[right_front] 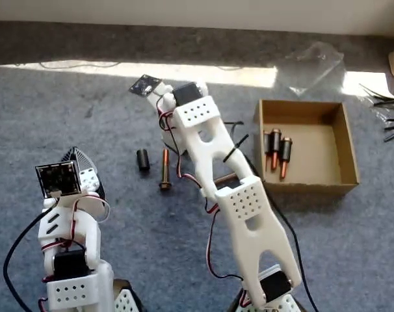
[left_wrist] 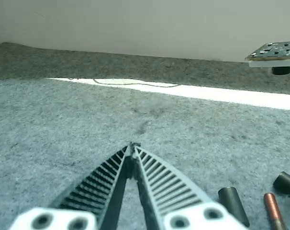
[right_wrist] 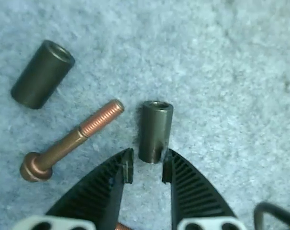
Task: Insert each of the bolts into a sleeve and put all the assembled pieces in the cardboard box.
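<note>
right gripper (right_wrist: pixel 147 165) part open, tips either side of one end of a dark sleeve (right_wrist: pixel 154 129) lying on the surface | copper bolt (right_wrist: pixel 71 141) just beside it, second sleeve (right_wrist: pixel 42 74) past that | left gripper (left_wrist: pixel 131 152) pinched closed, empty | three assembled pieces (right_front: pixel 278 151) already in the cardboard box (right_front: pixel 301 112)

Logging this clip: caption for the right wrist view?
Right gripper open around the end of a dark sleeve, copper bolt and second sleeve beside it.

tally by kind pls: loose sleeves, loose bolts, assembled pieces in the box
Loose sleeves: 2
Loose bolts: 1 fully seen; a copper bit by the right gripper may be another
Assembled pieces in cardboard box: 3
Total: 6 sure
</note>
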`<action>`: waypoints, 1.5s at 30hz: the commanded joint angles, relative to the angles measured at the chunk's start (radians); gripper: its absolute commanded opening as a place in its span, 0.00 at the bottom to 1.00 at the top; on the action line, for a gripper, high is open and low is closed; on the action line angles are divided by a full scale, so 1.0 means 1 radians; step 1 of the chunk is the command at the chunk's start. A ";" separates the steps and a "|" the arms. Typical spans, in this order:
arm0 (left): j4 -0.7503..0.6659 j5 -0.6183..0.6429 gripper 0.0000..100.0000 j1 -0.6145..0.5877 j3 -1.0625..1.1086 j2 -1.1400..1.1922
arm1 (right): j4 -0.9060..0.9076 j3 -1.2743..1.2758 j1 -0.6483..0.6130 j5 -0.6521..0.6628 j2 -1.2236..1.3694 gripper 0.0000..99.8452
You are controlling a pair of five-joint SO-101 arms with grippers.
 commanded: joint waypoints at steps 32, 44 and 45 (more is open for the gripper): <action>-0.023 -0.003 0.01 -0.012 0.002 -0.010 | -0.119 -0.050 -0.025 0.014 0.110 0.16; -0.077 -0.003 0.01 -0.008 0.030 -0.008 | -0.113 -0.051 -0.018 0.018 0.116 0.00; -0.077 -0.003 0.01 -0.008 0.030 -0.008 | -0.111 -0.051 -0.018 0.018 0.116 0.00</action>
